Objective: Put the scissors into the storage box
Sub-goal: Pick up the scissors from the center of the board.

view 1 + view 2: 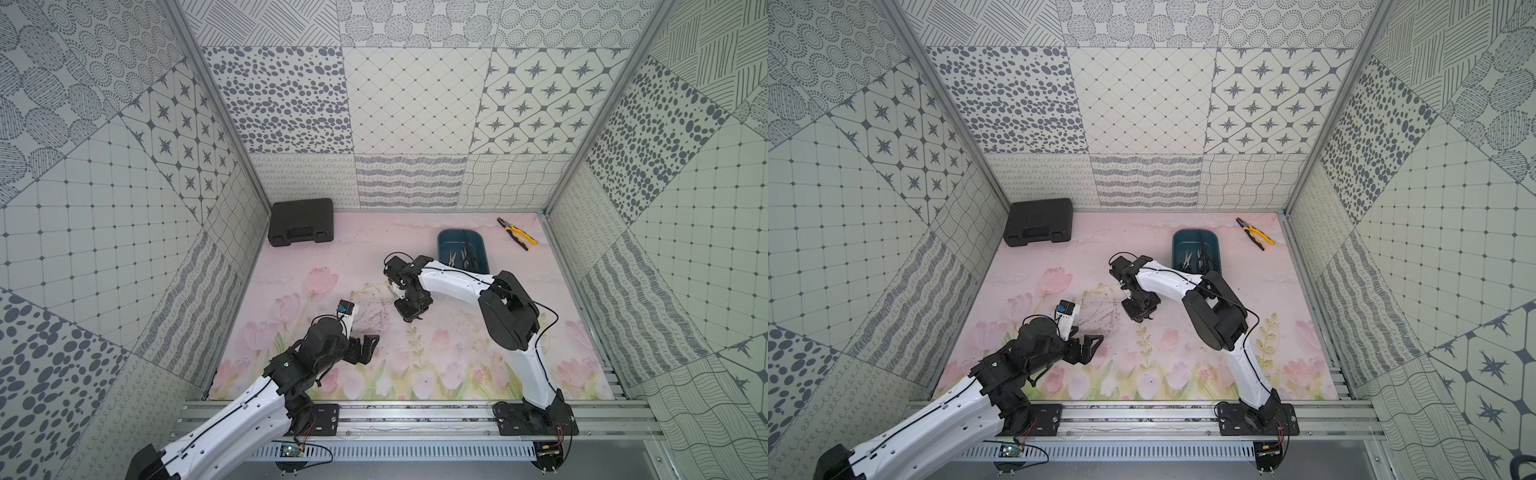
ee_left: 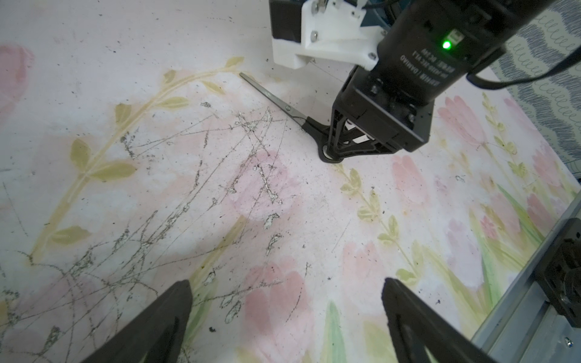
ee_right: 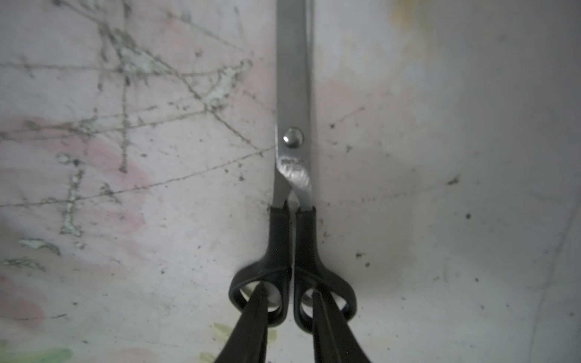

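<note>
A pair of black-handled scissors lies flat on the floral mat, blades closed, also in the left wrist view. My right gripper points down on it, one fingertip inside each handle loop, a small gap to the inner bars: open narrowly, gripping nothing. In both top views it stands mid-mat, hiding the scissors. The teal storage box sits behind it with several scissors inside. My left gripper hovers wide open and empty to the left.
Yellow-and-black pliers lie at the back right by the wall. A black hard case stands at the back left. Patterned walls enclose the mat on three sides; a metal rail runs along the front.
</note>
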